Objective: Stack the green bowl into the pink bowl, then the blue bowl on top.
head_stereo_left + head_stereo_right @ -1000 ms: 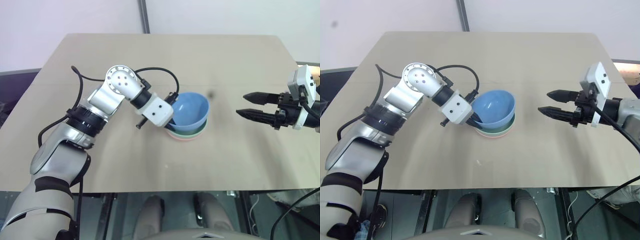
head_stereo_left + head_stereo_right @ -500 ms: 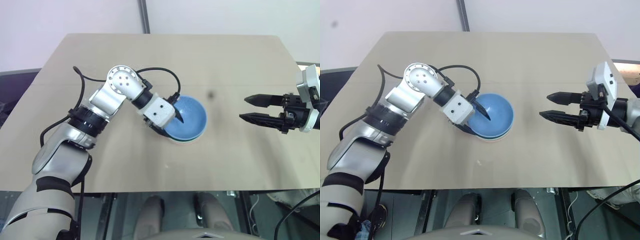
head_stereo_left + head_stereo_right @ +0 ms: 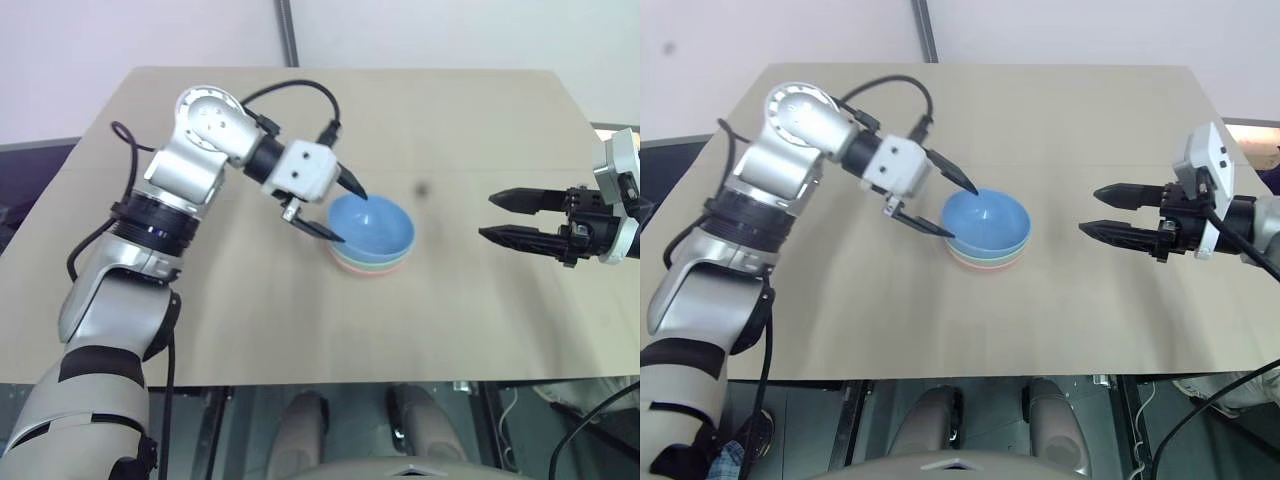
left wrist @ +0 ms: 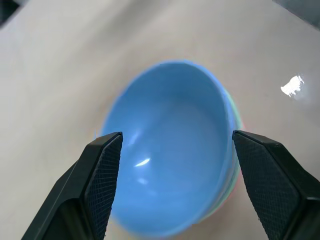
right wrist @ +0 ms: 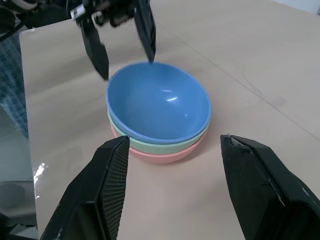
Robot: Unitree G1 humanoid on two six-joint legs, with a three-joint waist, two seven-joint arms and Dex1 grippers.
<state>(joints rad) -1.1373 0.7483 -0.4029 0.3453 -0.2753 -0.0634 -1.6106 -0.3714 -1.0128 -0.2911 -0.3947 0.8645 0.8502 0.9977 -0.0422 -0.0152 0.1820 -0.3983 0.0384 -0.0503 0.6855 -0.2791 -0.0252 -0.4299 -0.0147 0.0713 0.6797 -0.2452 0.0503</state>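
The blue bowl [image 3: 371, 226] sits nested in the green bowl [image 5: 165, 144], which sits in the pink bowl [image 5: 167, 156]; the three make one level stack near the middle of the tan table [image 3: 470, 130]. My left gripper [image 3: 340, 207] hangs just above the stack's left rim, fingers spread wide and gripping nothing, one fingertip over the blue rim and the other just outside it. In my left wrist view the blue bowl lies straight ahead between my two fingers, apart from both. My right gripper [image 3: 505, 216] is well off to the right of the stack, its fingers parted and empty, pointing toward the bowls. My left arm is much the nearer. The stacking looks finished to me, so I judge the coming move is simply to draw my left fingers clear without brushing the rim.
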